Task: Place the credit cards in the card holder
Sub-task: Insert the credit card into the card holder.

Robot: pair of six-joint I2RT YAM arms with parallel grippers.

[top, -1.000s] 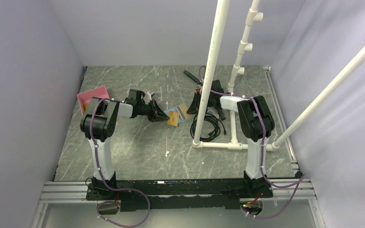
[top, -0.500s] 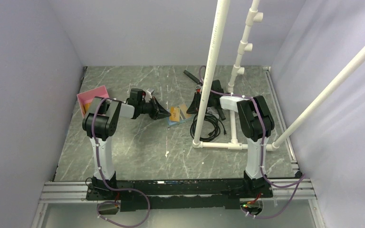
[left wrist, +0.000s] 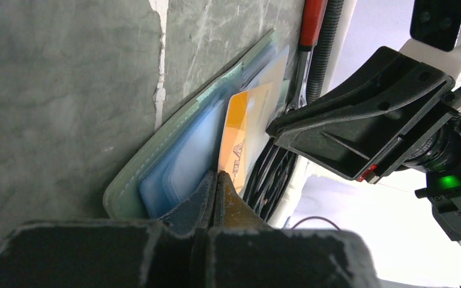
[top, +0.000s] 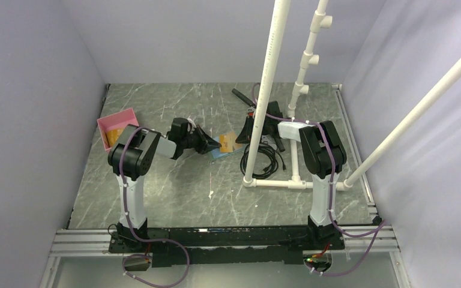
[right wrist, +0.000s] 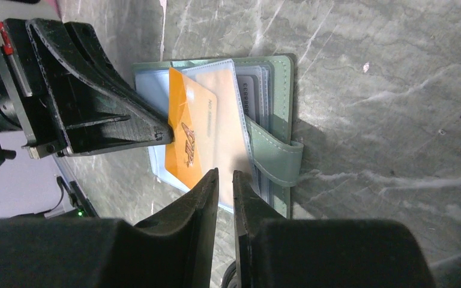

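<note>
The card holder [top: 217, 151] [left wrist: 126, 186] [right wrist: 281, 102] lies open on the table, muted green with pale blue sleeves, its tab [right wrist: 276, 163] sticking out. An orange credit card [top: 228, 141] [left wrist: 235, 135] [right wrist: 186, 129] lies partly under a clear sleeve. My left gripper [top: 209, 144] [left wrist: 217, 174] is shut, its tips pinched at that card's near edge. My right gripper [top: 244, 137] [right wrist: 225, 173] hovers over the sleeve's edge with a narrow gap between its jaws and nothing in it. Another card [right wrist: 255, 90] sits in a slot.
A pink tray [top: 105, 123] at the left holds an orange-tan card [top: 119, 133]. A white pipe frame [top: 270, 183] and a coiled black cable [top: 267, 159] are close to the right gripper. Pale lavender walls close in the table.
My left gripper moved right with the orange card, sliding it further over the card holder and under the sleeve. The right gripper held its place, its jaws closing slightly.
</note>
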